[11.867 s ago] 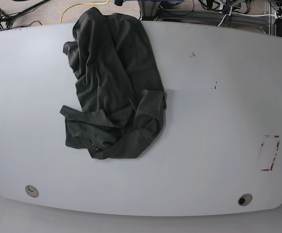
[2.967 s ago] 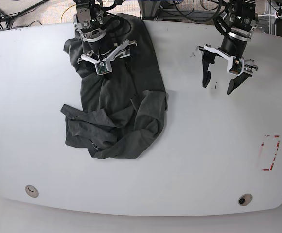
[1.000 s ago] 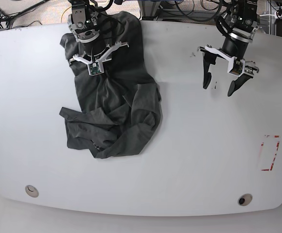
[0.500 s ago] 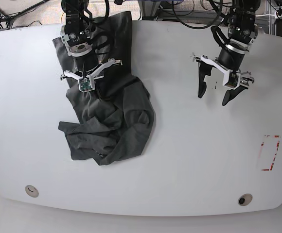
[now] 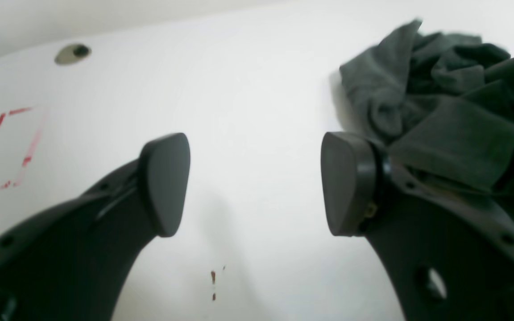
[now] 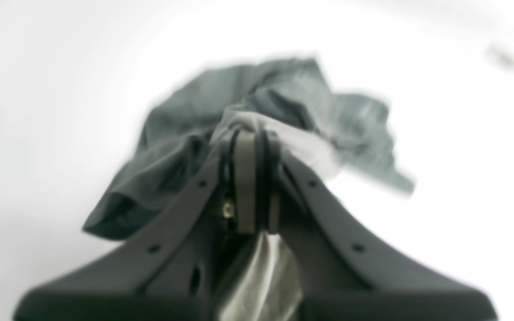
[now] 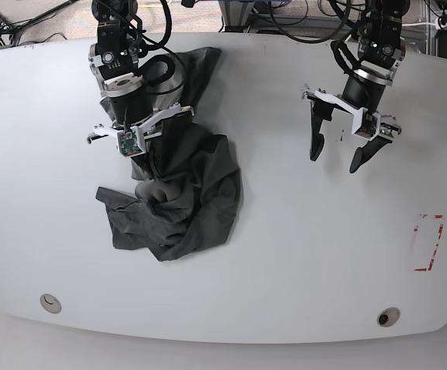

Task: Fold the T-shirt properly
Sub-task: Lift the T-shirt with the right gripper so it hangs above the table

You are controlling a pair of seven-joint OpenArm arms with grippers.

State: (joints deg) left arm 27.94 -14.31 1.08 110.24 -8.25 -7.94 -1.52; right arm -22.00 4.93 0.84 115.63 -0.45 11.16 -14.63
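showing its jaws spread wide over bare white surface (image 5: pixel 257 89), the left wrist view has the t-shirt (image 5: pixel 435 116) bunched at upper right and a red outline (image 5: pixel 5 151) at left. right wrist view: jaws pinched on grey cloth. base view: the right gripper (image 7: pixel 133 145), upper left, has dragged the shirt lower than half a second ago; the left gripper (image 7: pixel 337 158) hangs empty, upper right.

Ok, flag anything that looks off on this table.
The T-shirt is bunched into a crumpled heap, not flat, with the right gripper shut on a fold of it. The left gripper hangs open over bare table. Nothing looks damaged.
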